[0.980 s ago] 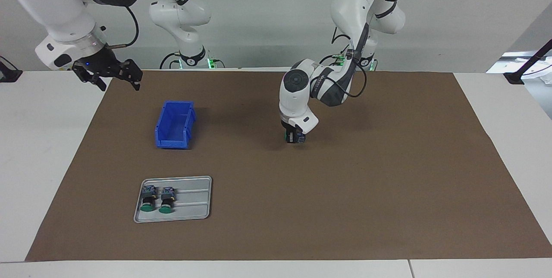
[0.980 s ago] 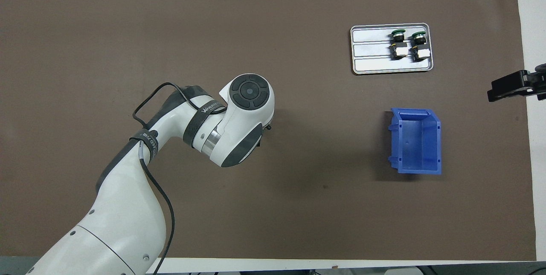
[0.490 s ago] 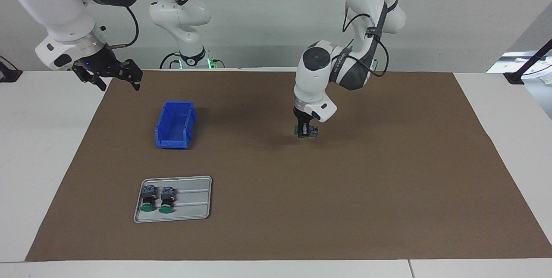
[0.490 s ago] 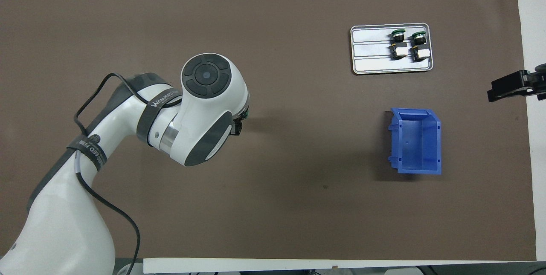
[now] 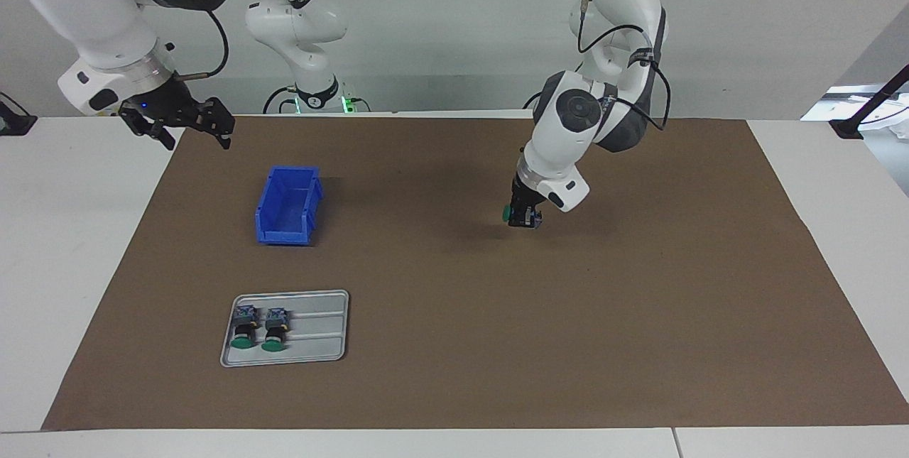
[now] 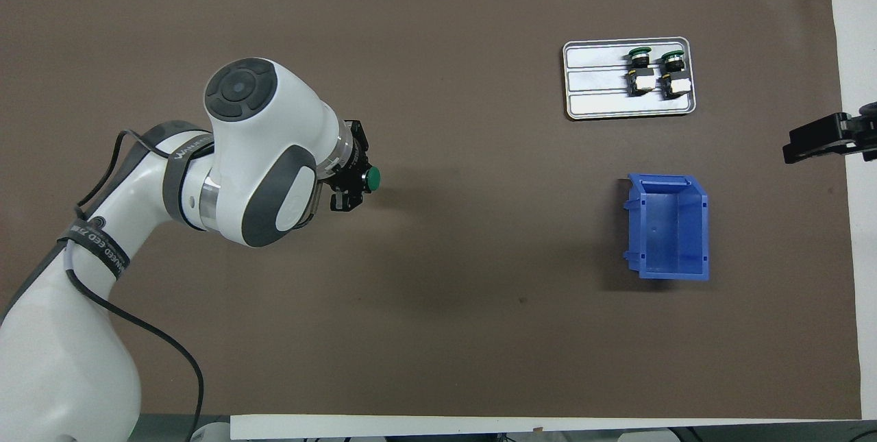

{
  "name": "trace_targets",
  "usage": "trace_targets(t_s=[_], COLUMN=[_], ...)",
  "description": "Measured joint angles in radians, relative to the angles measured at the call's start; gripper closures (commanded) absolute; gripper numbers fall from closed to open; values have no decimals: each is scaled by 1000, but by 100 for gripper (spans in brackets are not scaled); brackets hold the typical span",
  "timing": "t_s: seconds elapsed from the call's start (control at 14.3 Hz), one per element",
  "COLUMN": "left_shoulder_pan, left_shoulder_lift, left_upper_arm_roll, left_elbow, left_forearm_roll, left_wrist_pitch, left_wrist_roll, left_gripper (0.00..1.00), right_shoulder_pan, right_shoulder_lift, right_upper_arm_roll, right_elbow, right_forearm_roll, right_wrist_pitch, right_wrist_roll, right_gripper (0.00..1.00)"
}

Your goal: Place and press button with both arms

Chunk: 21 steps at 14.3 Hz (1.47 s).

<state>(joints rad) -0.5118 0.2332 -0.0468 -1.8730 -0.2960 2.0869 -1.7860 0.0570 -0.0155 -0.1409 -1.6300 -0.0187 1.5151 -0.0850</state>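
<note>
Left tool point(image 5: 523, 219) clamping button point(image 6: 373, 179); blue bin point(image 6: 668, 226) bare

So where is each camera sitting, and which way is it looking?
Facing view: high across the table, looking at both arms; left claw holds the button, right claw waits.
Overhead view: high above the robots' end, looking down; shows the left arm and the right claw's tip.
Shared: blue bin, tray, held button.
</note>
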Motion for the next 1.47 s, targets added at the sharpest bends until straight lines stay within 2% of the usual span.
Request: trace_targets(t_s=[0.21,0.28,0.42,0.56,1.12,1.26,1.47], left_shoulder_pan=[52,60,61,60,37,37,49], left_shoulder_lift=[-17,-23,-34,-47,-63,-64,-64], left_upper_arm_roll=[1,1,-1,-2,-11,-10,-7], left_elbow=[-22,-40,-102,-152,-169,-170,-173], left_forearm_roll=[-187,-231,-338,-426,-469,-516,-655], left_wrist_pitch=[12,46,149,196,238,242,246], left_wrist_roll=[177,225,323,387,454,466,527], left_gripper=[94,100,100,100,100,100,100], right_shoulder_pan=[0,0,0,0,0,0,0], right_shoulder_lift=[0,0,0,0,0,0,0], right_upper_arm_roll=[0,0,0,0,0,0,0], right_elbow=[0,0,0,0,0,0,0], right_forearm_roll=[0,0,0,0,0,0,0], right_wrist_pitch=[0,0,0,0,0,0,0], right_wrist_roll=[0,0,0,0,0,0,0], right_gripper=[1,1,1,1,1,1,1])
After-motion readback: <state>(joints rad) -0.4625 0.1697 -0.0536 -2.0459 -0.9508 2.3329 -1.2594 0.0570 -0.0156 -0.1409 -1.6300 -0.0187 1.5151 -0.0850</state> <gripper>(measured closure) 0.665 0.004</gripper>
